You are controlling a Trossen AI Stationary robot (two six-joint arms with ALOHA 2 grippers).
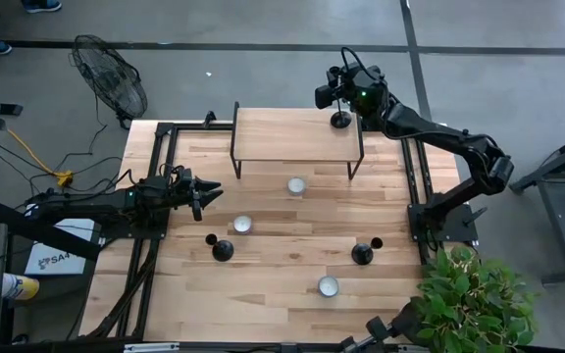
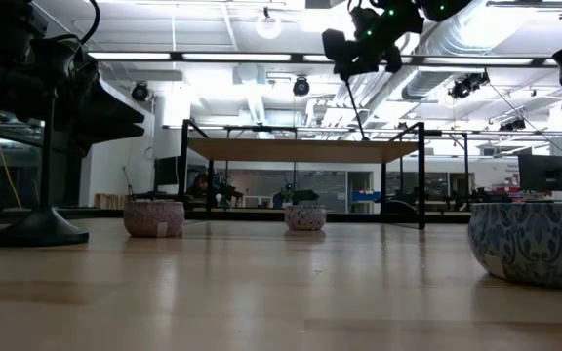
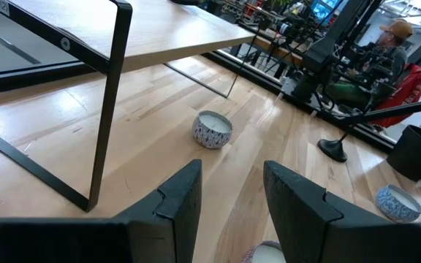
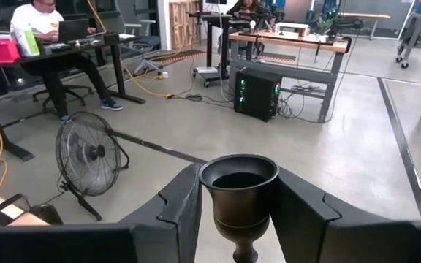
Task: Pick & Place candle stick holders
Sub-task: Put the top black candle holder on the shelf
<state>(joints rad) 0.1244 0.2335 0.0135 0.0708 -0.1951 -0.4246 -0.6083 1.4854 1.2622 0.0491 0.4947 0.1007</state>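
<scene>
Black candlestick (image 4: 238, 197) stem cut off between right gripper (image 4: 238, 212) fingers.

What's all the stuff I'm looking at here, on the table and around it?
candlesticks: three, black; one on the shelf's back right edge in the right tool, one front left on the table, one front right
bowls: three, white patterned; one just before the shelf, one left of centre, one near the front
shelf: one, wood top on black legs, at the table's back
table: one, light wood
fan: one, black, on the floor at back left
plant: one, green, at front right
right tool: shut on the shelf candlestick's cup
left tool: open, empty, over the table's left side
</scene>
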